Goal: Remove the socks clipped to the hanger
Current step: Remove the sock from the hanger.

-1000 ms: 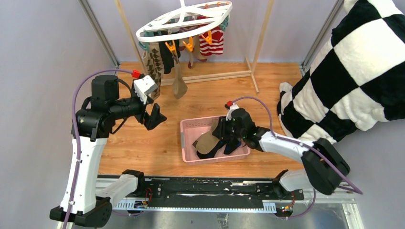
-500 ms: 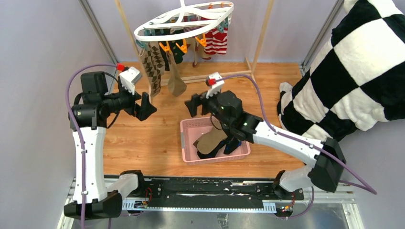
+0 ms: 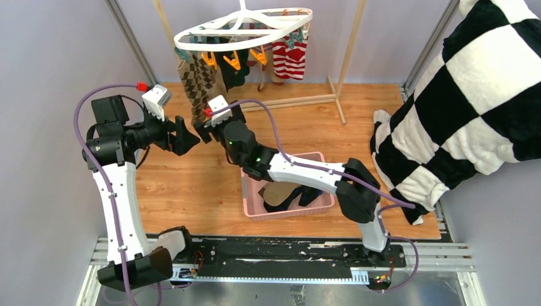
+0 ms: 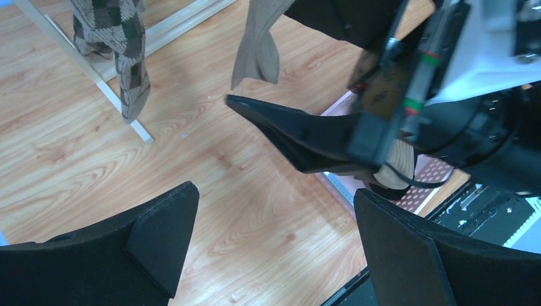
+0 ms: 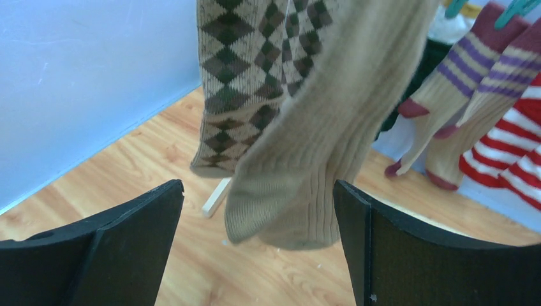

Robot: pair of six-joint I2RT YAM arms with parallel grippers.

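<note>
The white oval hanger [image 3: 242, 29] hangs at the top with socks clipped under it: brown argyle [image 3: 198, 80], red-and-white striped [image 3: 290, 58] and dark ones [image 3: 233, 69]. In the right wrist view, a tan ribbed sock [image 5: 319, 159] hangs down, its toe between the wide-apart fingers of my right gripper [image 5: 258, 185], which is open. The argyle sock [image 5: 249, 76] hangs just behind it. My right gripper [image 3: 205, 129] is up under the hanger's left end. My left gripper [image 3: 185, 135] is open just to its left, holding nothing, and shows over bare floor [image 4: 274, 191].
A pink basket [image 3: 249, 185] on the wooden floor holds a tan sock and dark socks [image 3: 281, 191]. The wooden rack's base bar [image 3: 300, 101] runs behind. A big black-and-white checkered cloth [image 3: 472, 95] fills the right side. Purple-striped tan socks [image 5: 446, 95] hang further back.
My right gripper rose out of the basket, swung left up to the hanging tan sock and opened. The left arm drew back left. The hanger swung left.
</note>
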